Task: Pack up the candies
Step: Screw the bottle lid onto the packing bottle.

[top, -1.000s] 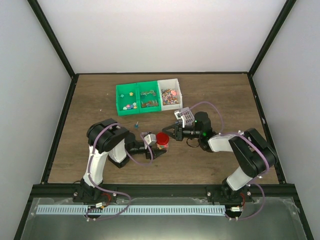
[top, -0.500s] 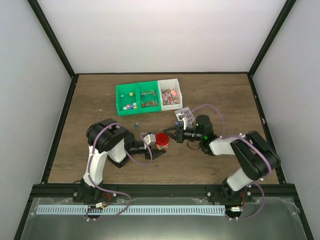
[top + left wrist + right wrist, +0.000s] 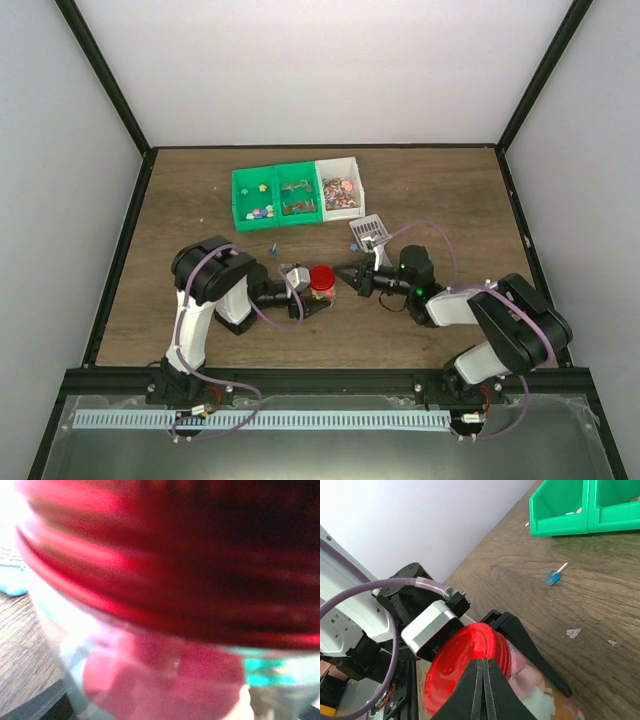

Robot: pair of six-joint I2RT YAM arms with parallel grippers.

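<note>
The right gripper has its fingers pressed together, tips against the red lid. The left gripper is clamped round the jar beneath. Candies show through the jar wall, and more lie in the white bin. Seating the lid probably wants a gentle, centred push with the jar braced upright.

Overhead view faces down; 2 wrist views sit close, sharing the red lid.
</note>
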